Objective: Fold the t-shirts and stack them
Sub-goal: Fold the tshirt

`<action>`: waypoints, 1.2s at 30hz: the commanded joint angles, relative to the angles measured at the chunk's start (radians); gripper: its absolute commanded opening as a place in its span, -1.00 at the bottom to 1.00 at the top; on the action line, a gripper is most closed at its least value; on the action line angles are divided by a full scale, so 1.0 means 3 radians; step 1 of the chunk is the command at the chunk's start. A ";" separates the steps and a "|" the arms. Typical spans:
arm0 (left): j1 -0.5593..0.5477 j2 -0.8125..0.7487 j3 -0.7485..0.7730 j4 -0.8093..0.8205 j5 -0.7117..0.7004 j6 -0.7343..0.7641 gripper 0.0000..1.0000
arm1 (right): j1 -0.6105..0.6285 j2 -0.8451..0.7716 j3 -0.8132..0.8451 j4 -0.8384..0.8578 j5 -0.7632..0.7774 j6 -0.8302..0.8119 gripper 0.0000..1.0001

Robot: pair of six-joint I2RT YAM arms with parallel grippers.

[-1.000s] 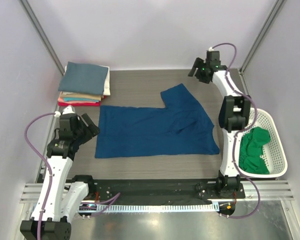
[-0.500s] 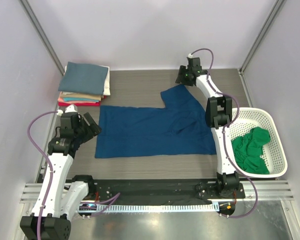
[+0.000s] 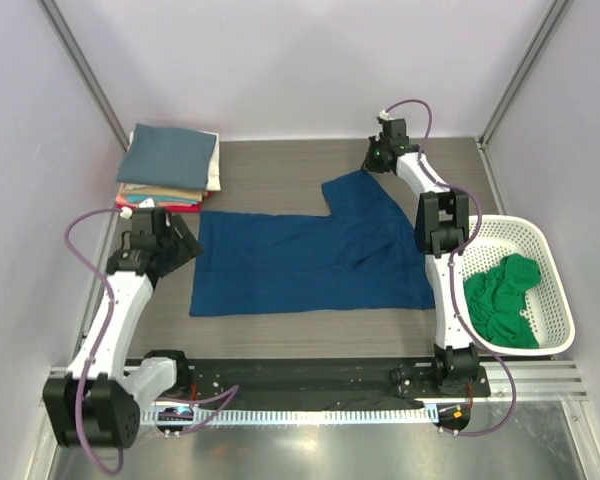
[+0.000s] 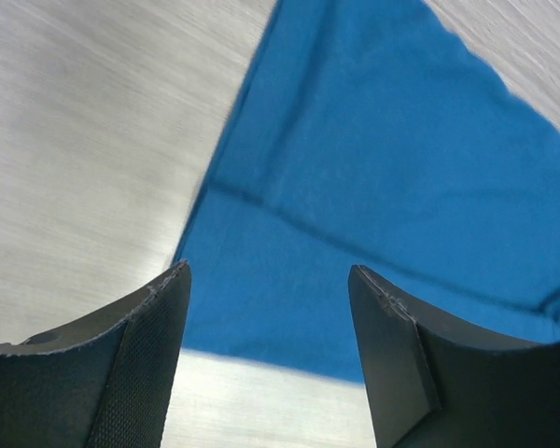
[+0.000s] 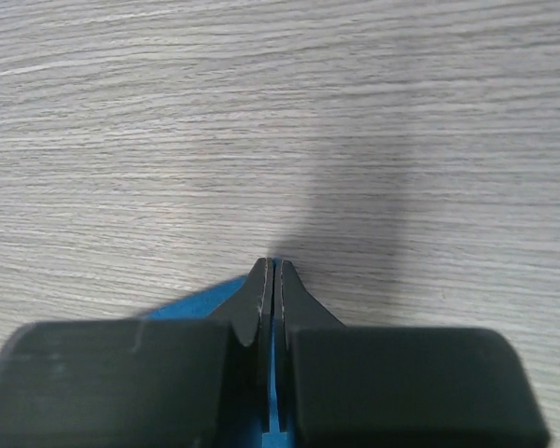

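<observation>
A navy blue t-shirt (image 3: 300, 265) lies spread flat on the table, one sleeve pointing to the back. My right gripper (image 3: 373, 163) sits at that sleeve's far tip and is shut on it. In the right wrist view a strip of blue cloth (image 5: 191, 303) shows between the closed jaws of the right gripper (image 5: 274, 263). My left gripper (image 3: 185, 245) hovers open by the shirt's left edge. In the left wrist view the left gripper (image 4: 269, 271) has nothing between its fingers, and the blue t-shirt (image 4: 392, 168) lies below and beyond them. Folded t-shirts (image 3: 170, 170) are stacked at the back left.
A white mesh basket (image 3: 558, 300) stands at the right edge with a bright green t-shirt (image 3: 505, 300) bunched inside. Grey walls and metal posts close in the table on three sides. A black rail runs along the near edge.
The right arm swung left from the back right corner to the sleeve tip and its jaws shut on the cloth. The left gripper moved forward to the shirt's left edge.
</observation>
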 commanded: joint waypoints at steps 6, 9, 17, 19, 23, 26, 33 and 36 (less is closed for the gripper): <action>-0.0004 0.1507 0.0586 0.1133 -0.0252 -0.0293 0.20 | 0.0031 -0.0089 -0.0330 -0.0056 -0.0227 -0.0028 -0.98; -0.0004 0.2038 0.0857 0.1328 -0.0355 -0.0216 0.17 | 0.0026 -0.0145 -0.0422 0.0015 -0.0278 -0.0013 -0.98; 0.0002 0.2934 0.1435 0.1457 -0.0529 -0.0006 0.18 | 0.0011 -0.0135 -0.0479 0.0102 -0.0457 0.0028 -0.98; -0.0003 0.3077 0.1527 0.1467 -0.0514 -0.0006 0.18 | -0.0005 -0.0135 -0.0489 0.0128 -0.0488 0.0054 -0.97; -0.0014 0.3282 0.1650 0.1462 -0.0504 -0.0062 0.18 | -0.0020 -0.0110 -0.0479 0.0149 -0.0559 0.0074 -0.98; -0.0034 0.3359 0.1671 0.1451 -0.0453 -0.0103 0.01 | -0.0045 -0.0099 -0.0494 0.0169 -0.0590 0.0100 -0.98; -0.0075 0.3446 0.1655 0.1456 -0.0427 -0.0165 -0.67 | -0.0076 -0.0069 -0.0504 0.0200 -0.0672 0.0131 -0.98; -0.0090 0.3380 0.1635 0.1446 -0.0412 -0.0200 -0.95 | -0.0086 -0.0104 -0.0525 0.0200 -0.0702 0.0110 -0.97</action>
